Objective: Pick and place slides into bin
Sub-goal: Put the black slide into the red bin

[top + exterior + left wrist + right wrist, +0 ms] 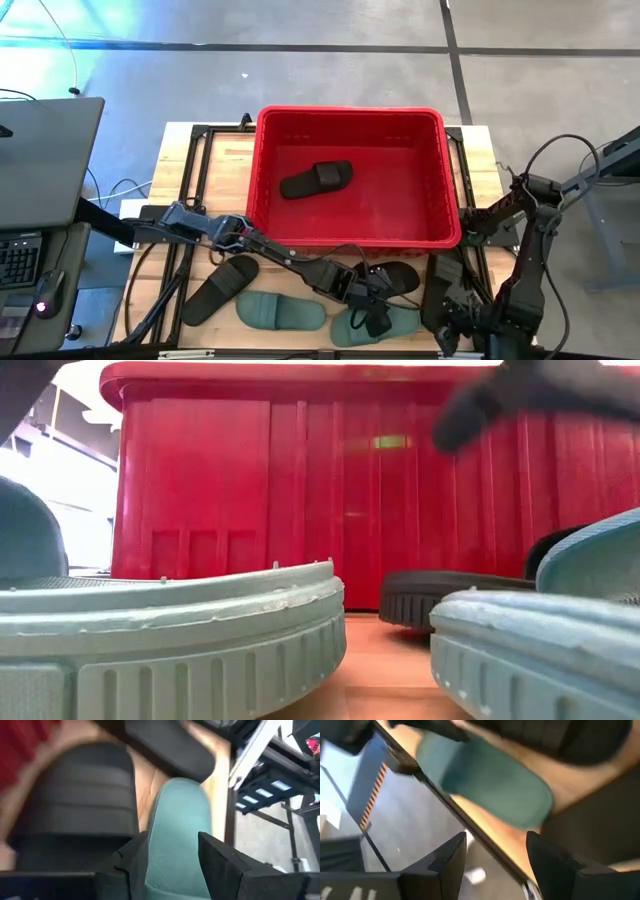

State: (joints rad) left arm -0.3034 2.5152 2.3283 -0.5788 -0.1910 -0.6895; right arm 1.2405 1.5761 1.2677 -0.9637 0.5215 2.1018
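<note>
Straddling green slide (175, 835), left tool (377, 318) half-open; right tool (452, 325) wide, empty.

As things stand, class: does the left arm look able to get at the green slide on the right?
Probably yes: the left gripper sits right over that green slide, its open fingers either side of the sole, nothing between.

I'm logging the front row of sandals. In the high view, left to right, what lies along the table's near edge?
black slide → green slide → left gripper over a second green slide → right gripper
</note>
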